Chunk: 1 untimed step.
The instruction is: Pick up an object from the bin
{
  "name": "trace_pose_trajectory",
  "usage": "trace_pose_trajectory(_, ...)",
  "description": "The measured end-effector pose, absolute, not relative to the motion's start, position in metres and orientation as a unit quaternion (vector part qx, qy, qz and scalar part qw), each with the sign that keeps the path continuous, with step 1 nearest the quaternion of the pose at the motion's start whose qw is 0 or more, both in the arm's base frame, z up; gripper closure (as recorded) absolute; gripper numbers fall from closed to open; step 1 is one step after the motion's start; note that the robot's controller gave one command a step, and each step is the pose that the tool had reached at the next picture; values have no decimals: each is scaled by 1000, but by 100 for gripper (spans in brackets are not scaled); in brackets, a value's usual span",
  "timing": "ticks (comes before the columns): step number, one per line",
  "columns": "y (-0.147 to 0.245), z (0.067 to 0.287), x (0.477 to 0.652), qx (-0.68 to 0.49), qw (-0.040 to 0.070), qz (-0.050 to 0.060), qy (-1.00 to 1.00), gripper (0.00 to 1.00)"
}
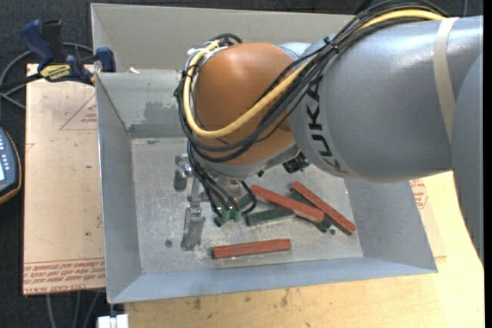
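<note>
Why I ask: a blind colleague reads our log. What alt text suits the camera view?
A grey robot arm with an orange wrist cover reaches from the right into a grey metal bin, its hand low beside a small heap of flat red-brown sticks and one dark green stick. Another flat red-brown stick lies alone near the front wall.

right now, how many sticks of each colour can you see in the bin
red-brown sticks: 3
dark green sticks: 2
total: 5 in sight; the arm covers part of the bin, so more may lie under it
</note>
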<state>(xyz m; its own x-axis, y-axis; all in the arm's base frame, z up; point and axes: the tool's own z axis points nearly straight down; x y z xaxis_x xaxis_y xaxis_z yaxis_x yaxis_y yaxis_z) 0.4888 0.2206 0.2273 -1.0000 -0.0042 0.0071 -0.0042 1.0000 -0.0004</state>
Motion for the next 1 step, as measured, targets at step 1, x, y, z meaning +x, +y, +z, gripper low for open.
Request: trace_pose_trajectory(1,150,70,495,391,-4,0,-921,0)
